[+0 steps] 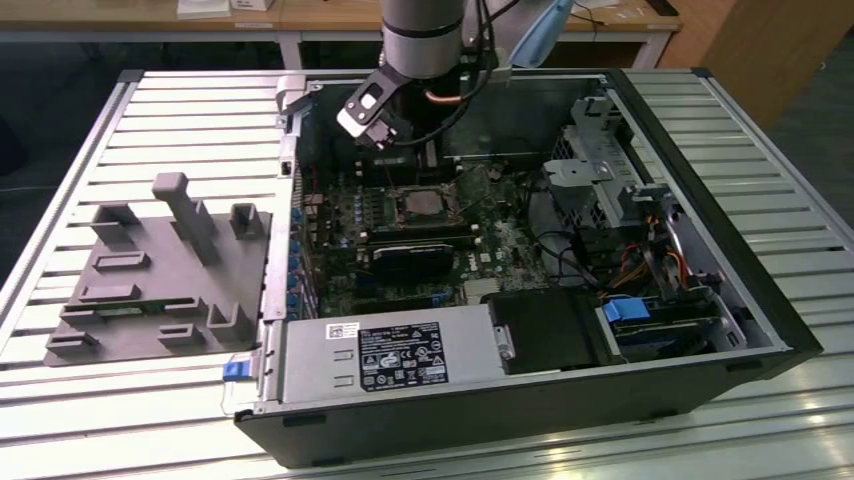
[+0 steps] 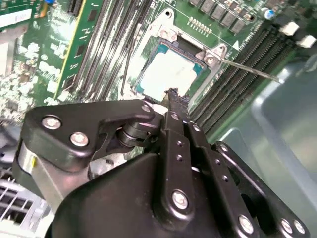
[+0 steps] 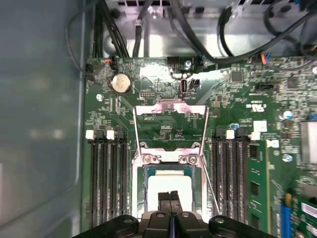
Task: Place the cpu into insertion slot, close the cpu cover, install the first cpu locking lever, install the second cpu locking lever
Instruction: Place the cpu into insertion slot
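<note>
cpu [image 3: 161,184]: flat square chip, dull silver-grey top, lying level, seated inside insertion slot [image 2: 184,45]. Slot: square black-rimmed socket, roughly mid green board [image 3: 237,94], chip filling its centre. cpu cover [image 3: 171,108]: thin silver frame plate with large cut-out, hinged open, tipped up off the slot, over the board.

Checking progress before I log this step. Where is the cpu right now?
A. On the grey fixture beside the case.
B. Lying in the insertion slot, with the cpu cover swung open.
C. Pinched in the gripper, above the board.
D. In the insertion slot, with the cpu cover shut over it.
B: in the first wrist view the cpu lies flat in the insertion slot with its metal top bare, and the cpu cover is swung back off it.
</note>
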{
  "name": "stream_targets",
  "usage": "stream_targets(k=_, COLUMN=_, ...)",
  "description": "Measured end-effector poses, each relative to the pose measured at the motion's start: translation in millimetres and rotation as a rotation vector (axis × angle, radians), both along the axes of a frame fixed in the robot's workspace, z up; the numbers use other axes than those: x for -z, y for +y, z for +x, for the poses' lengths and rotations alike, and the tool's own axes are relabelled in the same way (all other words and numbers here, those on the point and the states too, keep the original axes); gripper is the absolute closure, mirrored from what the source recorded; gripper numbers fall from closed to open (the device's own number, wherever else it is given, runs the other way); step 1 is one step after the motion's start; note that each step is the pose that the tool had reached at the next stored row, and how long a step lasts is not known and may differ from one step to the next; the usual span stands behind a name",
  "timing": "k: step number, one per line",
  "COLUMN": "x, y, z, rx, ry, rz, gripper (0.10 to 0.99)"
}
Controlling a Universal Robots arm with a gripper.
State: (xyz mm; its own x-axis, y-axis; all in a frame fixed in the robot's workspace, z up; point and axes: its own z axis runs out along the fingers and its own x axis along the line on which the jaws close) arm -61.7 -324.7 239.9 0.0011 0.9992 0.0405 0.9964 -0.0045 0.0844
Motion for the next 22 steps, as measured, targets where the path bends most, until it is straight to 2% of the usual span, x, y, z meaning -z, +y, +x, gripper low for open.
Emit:
stream_targets(k=5, x=-16.7, y=0.0, z=0.0, rx=0.0, ry=0.0, rz=0.0, gripper=0.98)
stream_targets(k=8, x=-23.2, y=0.0, z=0.0, rx=0.0, ry=0.0, rz=0.0, gripper=0.98)
stream_targets(k=22, x=-24.3, y=0.0, z=0.0, rx=0.0, ry=0.0, rz=0.0, gripper=0.98)
